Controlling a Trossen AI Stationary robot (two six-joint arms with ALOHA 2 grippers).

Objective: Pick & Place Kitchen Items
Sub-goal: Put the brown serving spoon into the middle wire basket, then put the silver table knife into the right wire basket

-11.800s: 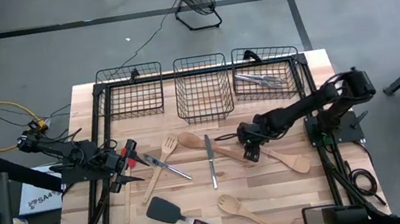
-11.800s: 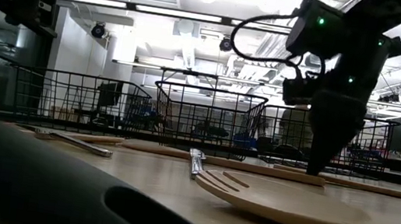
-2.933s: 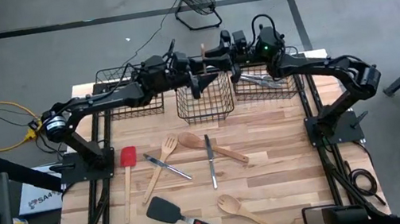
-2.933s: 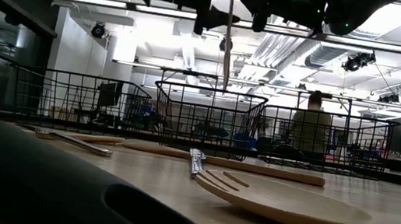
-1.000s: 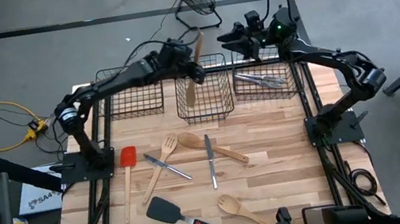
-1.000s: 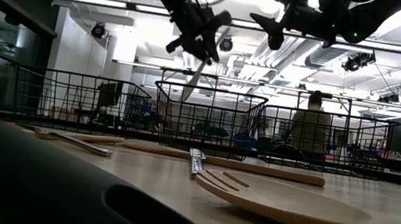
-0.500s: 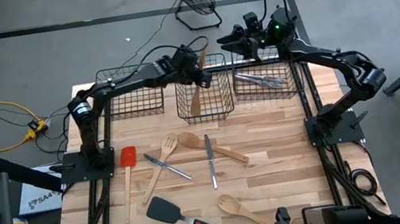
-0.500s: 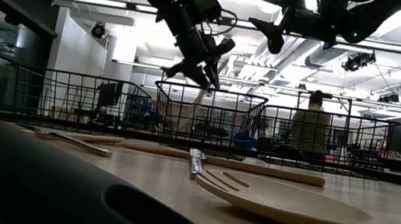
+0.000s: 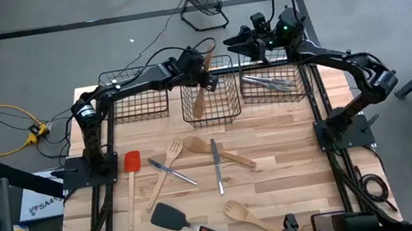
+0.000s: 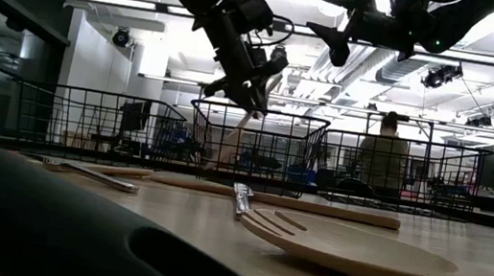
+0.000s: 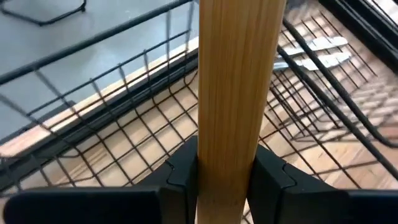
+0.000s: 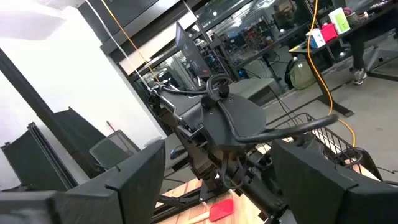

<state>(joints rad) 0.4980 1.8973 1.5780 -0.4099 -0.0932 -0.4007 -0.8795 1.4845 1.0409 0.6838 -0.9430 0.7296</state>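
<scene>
High view: the left tool (image 9: 201, 73) grips a wooden spoon (image 9: 198, 100) over the middle basket (image 9: 212, 114), top centre. The right tool (image 9: 234, 43), top right of centre, gapes wide, holding nothing.

A pale wooden spoon (image 9: 199, 92) is hanging tilted in the middle basket; wooden utensils (image 9: 216, 153), metal cutlery (image 9: 216, 166) and a black turner (image 9: 167, 215) are lying nearer.
</scene>
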